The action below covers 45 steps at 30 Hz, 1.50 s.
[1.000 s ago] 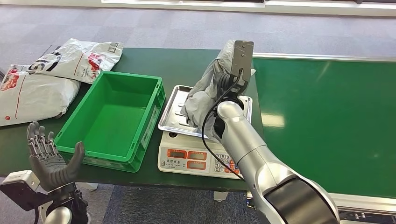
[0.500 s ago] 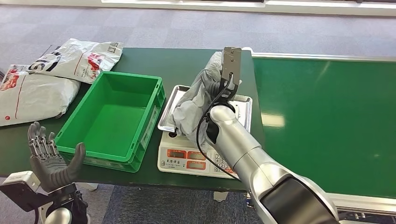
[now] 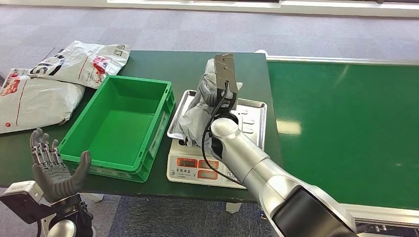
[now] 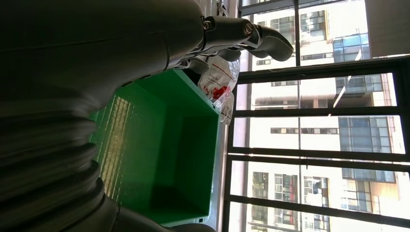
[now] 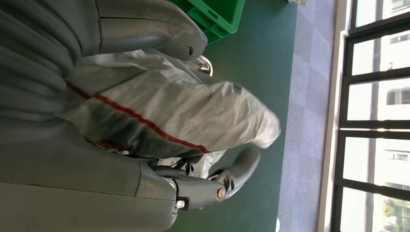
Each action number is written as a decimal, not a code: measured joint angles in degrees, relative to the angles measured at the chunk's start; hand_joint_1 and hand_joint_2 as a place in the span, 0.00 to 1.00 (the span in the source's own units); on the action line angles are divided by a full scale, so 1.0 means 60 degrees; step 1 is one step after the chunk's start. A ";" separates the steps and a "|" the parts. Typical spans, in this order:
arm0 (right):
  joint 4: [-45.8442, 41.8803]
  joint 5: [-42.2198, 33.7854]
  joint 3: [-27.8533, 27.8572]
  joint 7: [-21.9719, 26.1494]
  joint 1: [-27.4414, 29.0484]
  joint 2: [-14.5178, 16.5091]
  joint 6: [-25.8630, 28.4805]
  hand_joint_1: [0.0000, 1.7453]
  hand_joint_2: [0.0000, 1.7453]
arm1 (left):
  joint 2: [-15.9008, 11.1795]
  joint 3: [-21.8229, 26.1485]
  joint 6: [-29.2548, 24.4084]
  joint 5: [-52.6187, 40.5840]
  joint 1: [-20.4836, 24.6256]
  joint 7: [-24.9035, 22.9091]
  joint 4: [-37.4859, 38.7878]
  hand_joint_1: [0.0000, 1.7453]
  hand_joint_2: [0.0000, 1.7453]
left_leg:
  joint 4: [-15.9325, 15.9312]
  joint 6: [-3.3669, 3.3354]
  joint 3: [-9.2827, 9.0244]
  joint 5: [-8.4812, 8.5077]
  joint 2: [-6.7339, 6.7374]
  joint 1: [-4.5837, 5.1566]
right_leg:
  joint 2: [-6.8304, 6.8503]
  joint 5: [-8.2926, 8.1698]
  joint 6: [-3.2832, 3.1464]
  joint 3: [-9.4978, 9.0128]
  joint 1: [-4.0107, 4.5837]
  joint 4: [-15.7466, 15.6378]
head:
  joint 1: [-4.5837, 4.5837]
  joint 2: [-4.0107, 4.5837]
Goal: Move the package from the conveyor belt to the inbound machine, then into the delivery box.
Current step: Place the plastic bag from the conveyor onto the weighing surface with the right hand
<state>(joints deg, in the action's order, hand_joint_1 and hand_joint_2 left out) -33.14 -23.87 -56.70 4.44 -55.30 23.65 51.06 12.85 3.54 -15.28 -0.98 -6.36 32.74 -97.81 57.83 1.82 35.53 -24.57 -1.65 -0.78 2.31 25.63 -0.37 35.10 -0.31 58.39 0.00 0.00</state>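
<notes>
Our left hand [image 3: 53, 168] is hanging open and holding nothing, fingers spread, beside the near corner of the green plastic crate [image 3: 121, 126]. Our right hand [image 5: 145, 159] is gripping the crumpled grey plastic package [image 3: 197, 106] over the steel tray of the white electronic scale [image 3: 249, 116].

The silver right arm and its wrist camera hide the right hand [image 3: 217, 96], part of the crumpled grey plastic package [image 3: 195, 113] and the steel scale tray [image 3: 252, 116].

package [image 3: 197, 106] grey, red stripe | box [image 3: 121, 128] green | belt [image 3: 346, 123] green
</notes>
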 joint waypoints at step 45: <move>0.1449 0.1170 -0.0218 0.1023 -0.0944 -0.0342 -0.0011 0.00 1.00 | -0.0322 -0.1434 -0.0830 -0.1628 0.3151 -0.0299 0.0949 0.00 1.00 | 0.0010 -0.0009 0.0016 0.0033 0.0056 0.0002 | -0.0070 -0.0056 0.0008 0.0044 -0.0004 -0.0001 | 0.0002 0.0001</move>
<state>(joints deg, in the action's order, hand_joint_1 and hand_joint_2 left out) -24.44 -16.85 -58.00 10.58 -60.96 21.59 50.99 10.92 -5.07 -20.26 -10.75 12.55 30.95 -92.12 57.89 1.77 35.62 -24.37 -1.31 -0.77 1.89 25.29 -0.32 35.37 -0.34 58.38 0.01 0.01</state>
